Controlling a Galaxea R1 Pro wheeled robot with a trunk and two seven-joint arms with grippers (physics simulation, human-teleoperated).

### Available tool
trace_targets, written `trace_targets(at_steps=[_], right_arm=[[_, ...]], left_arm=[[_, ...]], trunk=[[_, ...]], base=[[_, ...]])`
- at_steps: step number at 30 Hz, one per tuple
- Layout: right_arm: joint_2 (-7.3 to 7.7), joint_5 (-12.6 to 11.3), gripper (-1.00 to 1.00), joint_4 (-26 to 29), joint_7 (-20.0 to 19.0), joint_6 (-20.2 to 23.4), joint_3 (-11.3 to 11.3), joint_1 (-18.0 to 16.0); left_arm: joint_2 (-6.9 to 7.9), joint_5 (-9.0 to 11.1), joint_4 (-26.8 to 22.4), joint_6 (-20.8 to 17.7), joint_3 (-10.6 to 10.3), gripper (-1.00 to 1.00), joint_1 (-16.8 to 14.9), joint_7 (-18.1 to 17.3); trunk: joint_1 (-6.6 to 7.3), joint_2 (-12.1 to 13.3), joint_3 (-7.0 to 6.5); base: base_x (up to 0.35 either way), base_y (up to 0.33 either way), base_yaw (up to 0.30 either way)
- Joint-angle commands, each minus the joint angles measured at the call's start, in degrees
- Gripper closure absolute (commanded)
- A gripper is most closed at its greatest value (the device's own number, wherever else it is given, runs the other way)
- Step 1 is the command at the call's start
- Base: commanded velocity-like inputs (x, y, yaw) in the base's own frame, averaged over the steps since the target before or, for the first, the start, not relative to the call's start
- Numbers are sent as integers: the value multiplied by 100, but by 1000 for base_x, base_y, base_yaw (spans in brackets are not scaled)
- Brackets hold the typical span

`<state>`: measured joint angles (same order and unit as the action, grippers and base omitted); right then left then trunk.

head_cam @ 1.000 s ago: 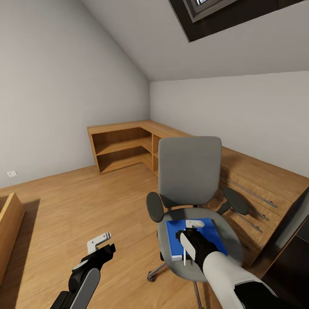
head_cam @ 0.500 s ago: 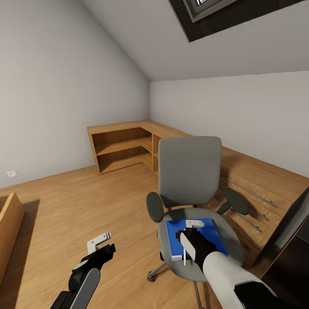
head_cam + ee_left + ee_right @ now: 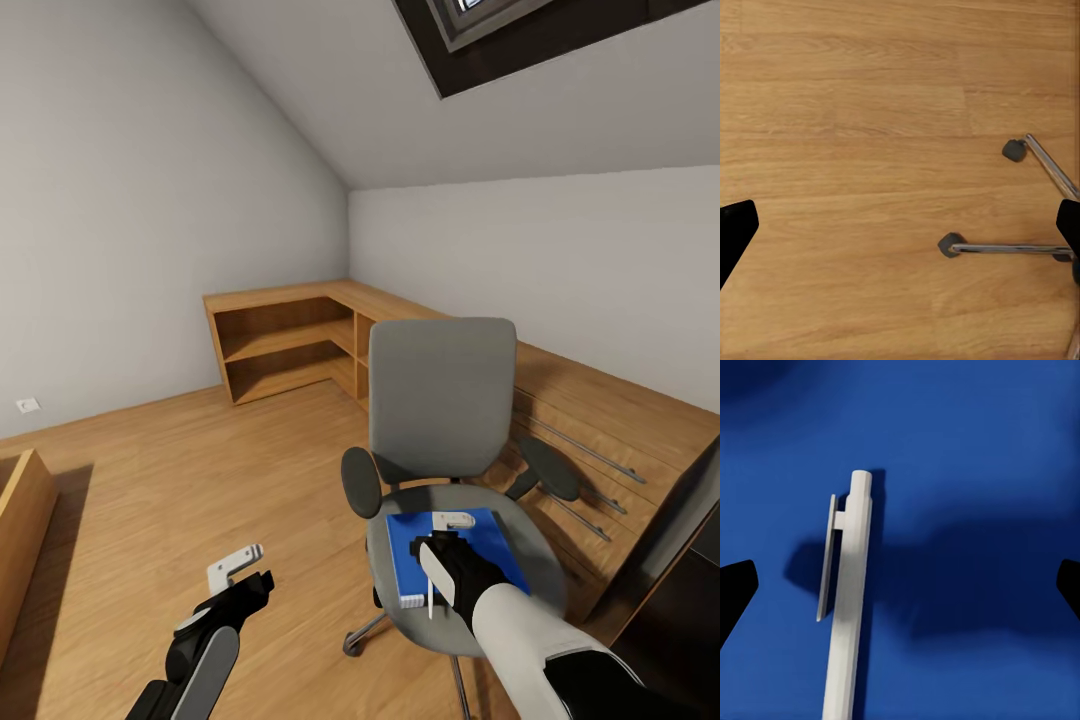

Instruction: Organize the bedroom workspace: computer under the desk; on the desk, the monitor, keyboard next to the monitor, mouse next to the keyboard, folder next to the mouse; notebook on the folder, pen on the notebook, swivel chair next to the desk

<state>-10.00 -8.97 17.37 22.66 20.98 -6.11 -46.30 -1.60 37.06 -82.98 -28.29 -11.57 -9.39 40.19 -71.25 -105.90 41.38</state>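
Attic bedroom, grey sloped walls, skylight overhead, wood floor (image 3: 200,460). Low wooden shelf unit (image 3: 290,345) runs along the far corner and on behind the swivel chair (image 3: 445,400). Chair stands mid-room, grey back upright, black armrests at both sides, chrome star base and casters on the floor; two base legs with casters also seen from the left wrist view. Blue folder (image 3: 410,555) lies flat on the chair seat, white page edge toward the camera. Right end effector (image 3: 440,550) hovers just over the folder, pointing down at it, fingers spread wide apart, holding nothing. Right wrist view: white pen (image 3: 851,600) lying on the blue folder cover between the two dark fingertips, clip to one side, not touched by either finger. Left end effector (image 3: 240,572) low over bare floor to the chair's left, well apart from the chair; fingertips at opposite edges of the left wrist view, so spread apart and empty.
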Motion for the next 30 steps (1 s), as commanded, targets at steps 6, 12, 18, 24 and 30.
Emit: trace_targets(at_steps=[6,12,18,24,30], right_arm=[[0,-59,-100,4,46,7,-58,-2],[0,-59,-100,3,46,3,-63,-2],[0,-59,-100,3,46,2,-66,-3],[0,-59,-100,3,48,2,-66,-3],[0,-58,-100,8,54,-4,-66,-2]], left_arm=[[1,46,-19,-10,-6,-100,-6,43],[1,47,-30,-10,-6,-100,-6,40],[1,47,-34,-10,-3,-100,-8,40],[1,47,-37,-10,-5,-100,-8,41],[1,47,-39,-10,-3,-100,-8,41]], trunk=[[1,-3,6],[1,-3,6],[1,-3,6],[1,-3,6],[1,-3,6]], base=[[0,0,0],[0,0,0],[0,0,0],[0,0,0],[0,0,0]])
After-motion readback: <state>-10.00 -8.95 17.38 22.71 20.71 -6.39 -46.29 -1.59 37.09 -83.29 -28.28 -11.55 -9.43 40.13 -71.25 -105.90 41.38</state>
